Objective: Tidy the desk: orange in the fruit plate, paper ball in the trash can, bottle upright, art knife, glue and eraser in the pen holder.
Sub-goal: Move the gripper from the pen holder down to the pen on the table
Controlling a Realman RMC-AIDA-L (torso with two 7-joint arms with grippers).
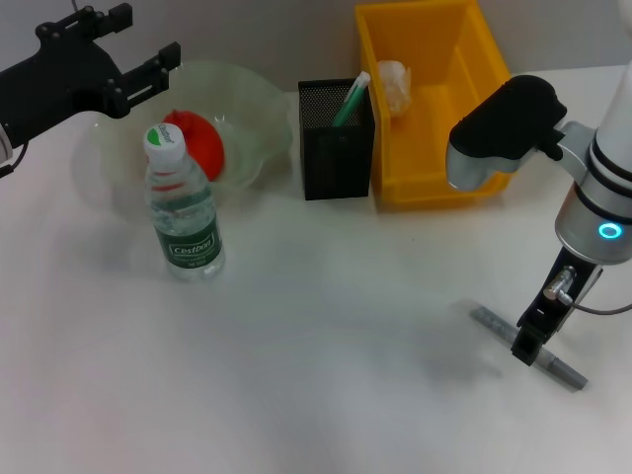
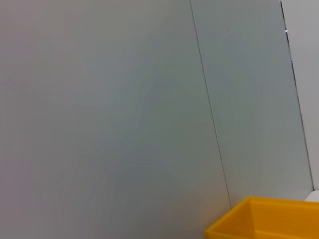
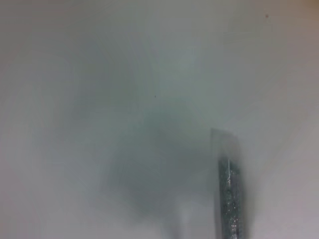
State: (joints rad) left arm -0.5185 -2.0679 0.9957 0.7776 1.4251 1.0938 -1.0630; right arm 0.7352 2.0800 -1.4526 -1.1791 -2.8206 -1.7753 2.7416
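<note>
Right hand [image 1: 530,343]: lowered to the desk at the robot's right side, planted on the middle of the art knife; the fingers appeared to straddle the knife, but whether they were closed on it could not be told.
Art knife [image 1: 491,321]: a slim grey bar lying flat on the white desk [image 1: 326,385], slanted, with one end sticking out on each side of the right hand. The right wrist view showed one grey end [image 3: 228,189] against the blurred desk surface.
Left hand [image 1: 138,69]: raised at the far left, above the rim of the fruit plate, fingers spread apart and holding nothing.
Orange [image 1: 197,141]: resting inside the fruit plate, partly hidden behind the bottle cap.
Fruit plate [image 1: 259,111]: pale green with a wavy rim, at the far left of the desk, just beside the pen holder.
Bottle [image 1: 183,212]: standing upright on the desk in front of the fruit plate, cap on.
Pen holder [image 1: 336,148]: black mesh cup between the fruit plate and the trash can, touching or nearly touching the can; a green stick-shaped item [image 1: 351,99] leaned out of it.
Trash can [image 1: 434,183]: yellow bin at the far side of the desk; its corner [image 2: 259,221] also showed in the left wrist view.
Paper ball [image 1: 393,81]: lying inside the trash can, against its left side.
</note>
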